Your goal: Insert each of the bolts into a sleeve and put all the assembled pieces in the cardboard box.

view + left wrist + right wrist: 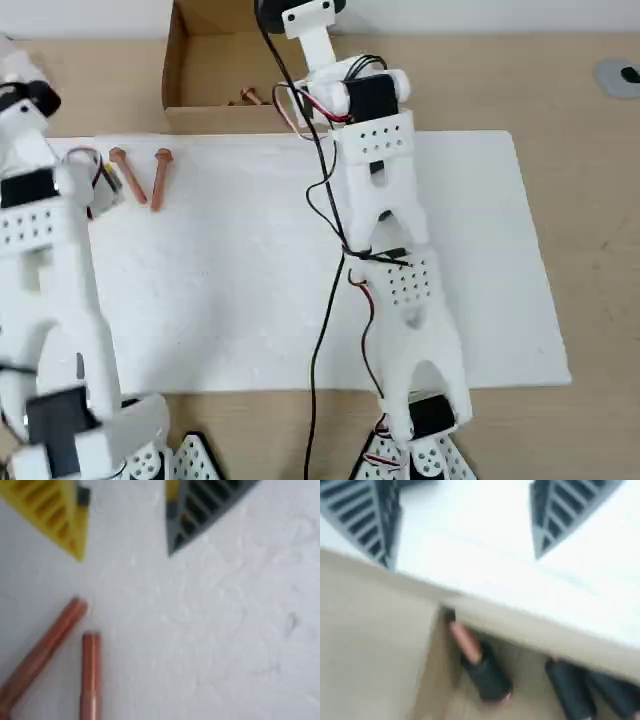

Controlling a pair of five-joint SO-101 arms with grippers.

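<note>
Left gripper (125, 554), right gripper (464, 562) wide, empty; right wrist: seemingly sleeved bolts (480, 667) in box (530, 630).

Both arms: white printed shells w/ black servo blocks. On the right arm (380, 140), two plates are drilled w/ rows of small holes; red & black wires are bundled at its 12 o'clock end, and a black cable (313, 400) is strung along its 9 o'clock side. The left arm (50, 300) is drilled likewise. The left gripper (125, 555) is fitted w/ one yellow ribbed finger & one dark; the right gripper (464, 560), w/ two dark.
</note>
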